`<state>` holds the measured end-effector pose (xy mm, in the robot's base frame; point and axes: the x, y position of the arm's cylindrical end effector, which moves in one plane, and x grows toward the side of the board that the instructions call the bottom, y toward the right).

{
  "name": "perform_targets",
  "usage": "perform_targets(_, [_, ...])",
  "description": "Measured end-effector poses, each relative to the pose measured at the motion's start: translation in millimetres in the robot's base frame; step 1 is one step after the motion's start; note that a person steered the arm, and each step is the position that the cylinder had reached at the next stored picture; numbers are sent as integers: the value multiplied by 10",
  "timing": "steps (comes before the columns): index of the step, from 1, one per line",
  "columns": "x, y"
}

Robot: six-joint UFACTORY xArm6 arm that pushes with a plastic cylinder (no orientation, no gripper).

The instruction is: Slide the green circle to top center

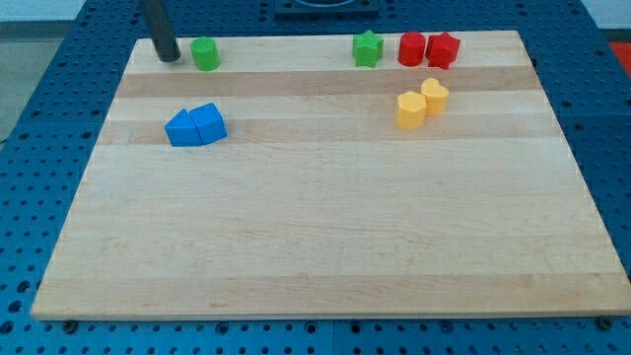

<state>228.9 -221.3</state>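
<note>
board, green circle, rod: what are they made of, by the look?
Board: looks like light wood, matte, with visible grain and plank-like strips. Green circle: probably moulded plastic, uniform saturated colour with a slight sheen; painted wood can't be ruled out. Rod, my tip just to the circle's left in the view: dark and smooth, metal or plastic, unclear.

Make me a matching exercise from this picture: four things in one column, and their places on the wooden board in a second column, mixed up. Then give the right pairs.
Things:
1. round green circle block
2. green star-shaped block
3. pair of blue blocks
4. pair of yellow blocks

Places:
A. top edge, just left of the two red blocks
B. view's left side, below the top row
C. top left, just right of my tip
D. view's right half, below the red blocks

Pairs: 1-C, 2-A, 3-B, 4-D
</note>
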Motion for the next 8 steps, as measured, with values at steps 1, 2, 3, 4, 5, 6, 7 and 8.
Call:
perform_targets(1, [76,672])
perform_targets(2, [157,1125])
perform_targets(3, [258,941])
perform_targets(4, [258,1283])
perform_targets(5, [258,1702])
perform_targets(6, [258,1771])
perform_targets(7, [258,1772])
perform_targets(8, [504,1910])
